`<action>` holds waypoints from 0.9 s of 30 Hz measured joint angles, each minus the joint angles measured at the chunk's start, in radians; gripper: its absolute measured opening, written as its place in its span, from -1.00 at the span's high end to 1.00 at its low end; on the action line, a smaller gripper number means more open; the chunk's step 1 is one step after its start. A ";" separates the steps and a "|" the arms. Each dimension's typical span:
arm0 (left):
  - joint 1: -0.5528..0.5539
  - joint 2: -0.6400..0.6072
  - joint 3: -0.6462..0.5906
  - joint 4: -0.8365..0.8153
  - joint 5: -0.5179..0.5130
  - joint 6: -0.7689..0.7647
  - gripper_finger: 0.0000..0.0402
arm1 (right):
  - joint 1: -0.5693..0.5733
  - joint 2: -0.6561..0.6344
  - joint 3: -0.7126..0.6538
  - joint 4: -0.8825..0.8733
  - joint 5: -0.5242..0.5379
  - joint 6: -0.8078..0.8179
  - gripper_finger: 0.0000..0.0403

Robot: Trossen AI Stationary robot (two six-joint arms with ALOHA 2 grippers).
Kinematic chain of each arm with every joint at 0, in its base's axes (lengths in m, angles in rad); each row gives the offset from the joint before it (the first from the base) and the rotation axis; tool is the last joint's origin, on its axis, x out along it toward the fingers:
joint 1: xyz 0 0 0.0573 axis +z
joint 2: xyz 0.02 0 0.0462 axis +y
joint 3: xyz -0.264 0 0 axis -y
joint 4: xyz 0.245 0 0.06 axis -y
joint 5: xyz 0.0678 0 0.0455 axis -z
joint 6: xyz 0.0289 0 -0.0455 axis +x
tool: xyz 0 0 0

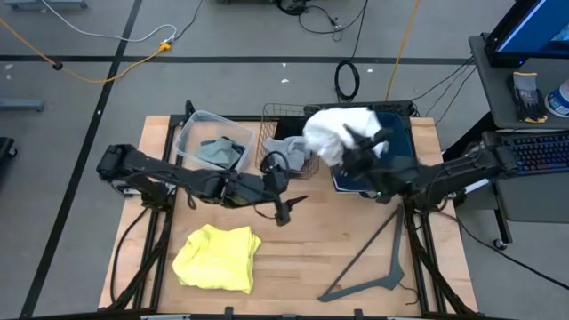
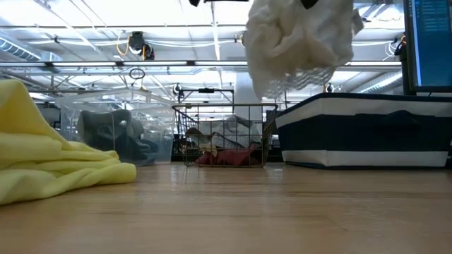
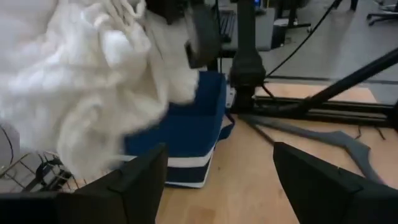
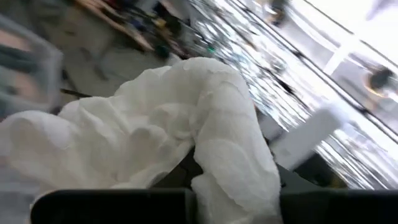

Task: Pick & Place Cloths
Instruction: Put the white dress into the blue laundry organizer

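A bunched white cloth (image 1: 336, 132) hangs in the air over the wire basket (image 1: 283, 142) and the left part of the navy-and-white bin (image 2: 364, 130). My right gripper (image 1: 360, 149) is shut on it. My left gripper (image 3: 217, 180) stands open above the table's middle and holds nothing; the white cloth (image 3: 81, 81) lies beyond its fingers. A yellow cloth (image 1: 218, 256) lies crumpled on the table at the near left. A grey cloth (image 1: 220, 151) sits in the clear tub (image 1: 197, 133), and a maroon cloth (image 2: 226, 156) lies in the wire basket. My right gripper pinches a gathered bunch of the white cloth (image 4: 208, 177) between its two fingers, several folds thick. It comes in roughly level from the table's right side. The cloth is lifted clear and hangs slack in a ball (image 2: 300, 46) above the bin's rim.
A thin grey clothes hanger (image 1: 373, 267) lies flat on the table at the near right. The clear tub, wire basket and navy bin stand in a row along the far edge. Bare wood lies between the yellow cloth and the hanger.
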 joint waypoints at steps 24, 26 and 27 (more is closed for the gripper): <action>-0.163 -0.058 -0.001 -0.435 -0.039 -0.252 -0.49 | -0.240 -0.139 0.002 0.144 0.161 -0.241 0.78; -0.170 -0.058 -0.001 -0.435 -0.039 -0.255 -0.49 | -0.257 -0.139 0.002 0.104 0.166 -0.215 0.78; -0.172 -0.058 -0.001 -0.435 -0.039 -0.255 -0.49 | -0.263 -0.139 0.002 0.087 0.176 -0.199 0.78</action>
